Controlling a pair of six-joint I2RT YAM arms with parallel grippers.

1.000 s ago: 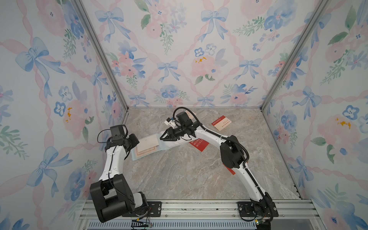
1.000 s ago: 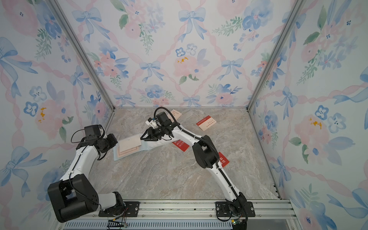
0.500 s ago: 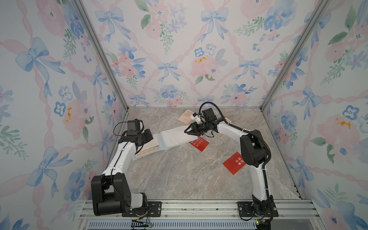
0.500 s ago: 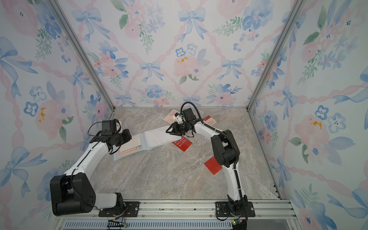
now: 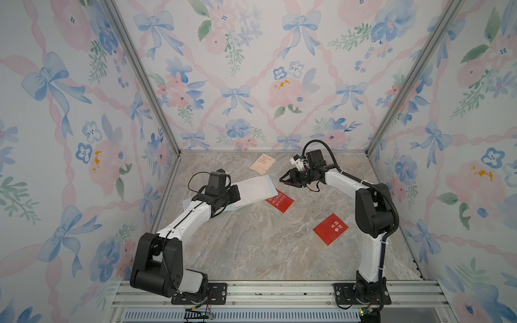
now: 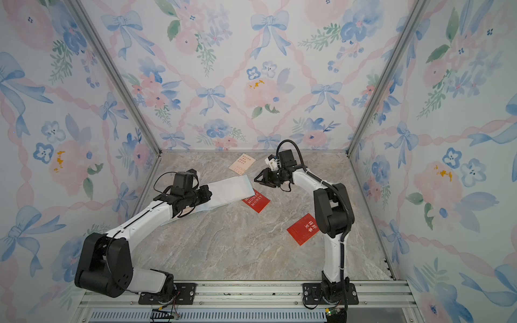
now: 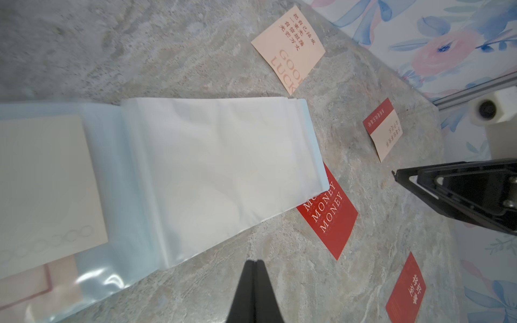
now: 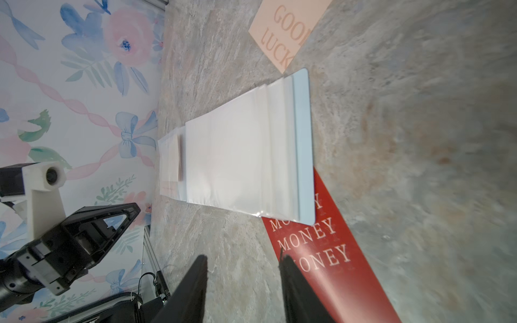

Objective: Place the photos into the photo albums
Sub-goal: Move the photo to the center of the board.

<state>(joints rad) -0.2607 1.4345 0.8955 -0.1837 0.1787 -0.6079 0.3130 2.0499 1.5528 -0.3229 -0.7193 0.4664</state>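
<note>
The photo album [image 5: 253, 189] [image 6: 230, 188] lies open at the back left, white sleeve pages up [image 7: 218, 165] [image 8: 243, 156]. A cream photo [image 7: 42, 181] sits inside its left sleeve. My left gripper [image 5: 237, 195] [image 6: 208, 193] [image 7: 254, 263] is shut and empty, low over the album's left half. My right gripper [image 5: 281, 180] [image 6: 255, 179] [image 8: 243, 258] is open and empty, just right of the album. Loose photos: a red MONEY card [image 5: 280, 202] [image 8: 321, 251] partly under the album's corner, a red card with Chinese characters [image 5: 330, 228], a cream GOOD LUCK card [image 5: 262, 164] and a red-and-cream card [image 7: 383, 128].
Floral walls with metal corner posts [image 5: 145, 84] close in the marble table [image 5: 251, 246] on three sides. The arms' bases stand on an aluminium rail [image 5: 279, 293] along the front edge.
My right gripper has drawn back to the right, off the album, and the sleeve page now lies flat. My left arm has swung right, over the album's left half.
</note>
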